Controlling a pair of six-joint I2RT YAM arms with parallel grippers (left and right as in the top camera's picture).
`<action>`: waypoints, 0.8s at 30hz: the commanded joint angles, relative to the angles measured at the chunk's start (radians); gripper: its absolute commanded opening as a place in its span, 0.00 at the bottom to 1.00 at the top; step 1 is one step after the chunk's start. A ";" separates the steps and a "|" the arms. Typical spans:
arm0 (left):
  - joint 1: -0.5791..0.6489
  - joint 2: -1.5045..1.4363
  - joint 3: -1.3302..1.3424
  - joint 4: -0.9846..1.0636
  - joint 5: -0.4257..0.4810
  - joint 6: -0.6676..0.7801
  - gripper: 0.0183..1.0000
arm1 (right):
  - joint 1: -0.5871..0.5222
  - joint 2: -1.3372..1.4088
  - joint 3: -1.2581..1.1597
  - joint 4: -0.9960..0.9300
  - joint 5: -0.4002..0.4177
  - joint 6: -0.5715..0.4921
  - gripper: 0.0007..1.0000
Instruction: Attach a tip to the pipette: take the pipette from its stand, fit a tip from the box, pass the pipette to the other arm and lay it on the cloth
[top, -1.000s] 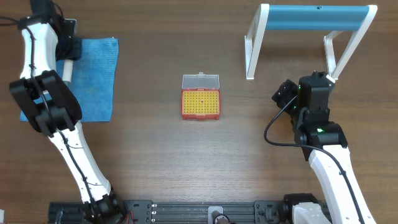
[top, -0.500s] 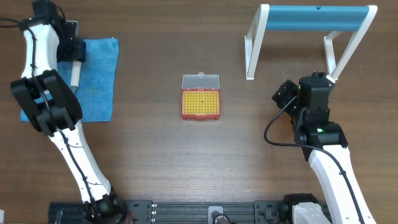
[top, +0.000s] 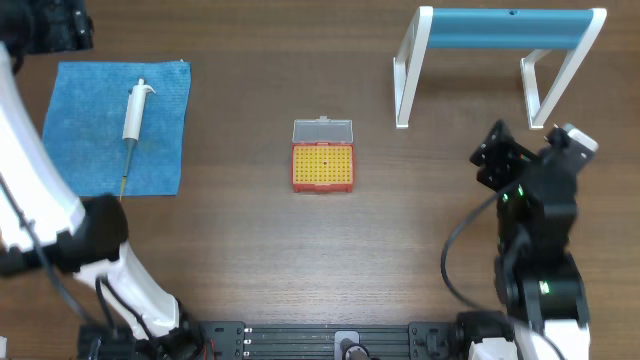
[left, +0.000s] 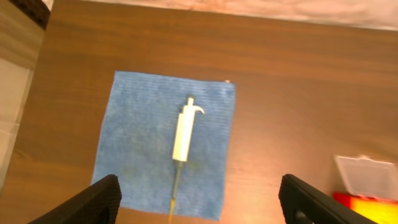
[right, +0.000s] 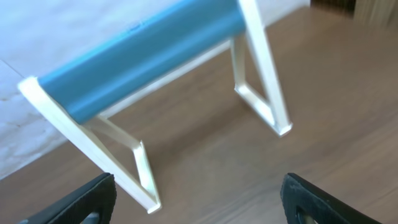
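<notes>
Left gripper (left: 199, 208) wide open, empty — pipette (top: 131, 115) on cloth (top: 75, 130), tip toward arm bases.

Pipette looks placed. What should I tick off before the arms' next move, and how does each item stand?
1. Pipette lying on cloth: ok.
2. Tip fitted to it: ok, yellow tip shows.
3. Tip's end inside the cloth: cannot tell, it reaches the edge.
4. Left gripper open, lifted clear above the pipette: ok.
5. Right gripper open and empty, facing stand: ok.
6. Box upright mid-table, apart from both arms: ok.
</notes>
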 joint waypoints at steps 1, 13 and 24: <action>-0.069 -0.297 -0.369 -0.010 0.060 -0.024 0.82 | 0.008 -0.214 0.008 -0.103 0.048 -0.219 0.86; -0.099 -1.422 -1.601 0.392 0.109 -0.435 0.94 | 0.010 -0.689 -0.132 -0.227 -0.073 -0.449 0.86; -0.099 -1.747 -1.876 0.534 0.090 -0.442 0.95 | 0.010 -0.708 -0.177 -0.452 0.014 -0.469 0.86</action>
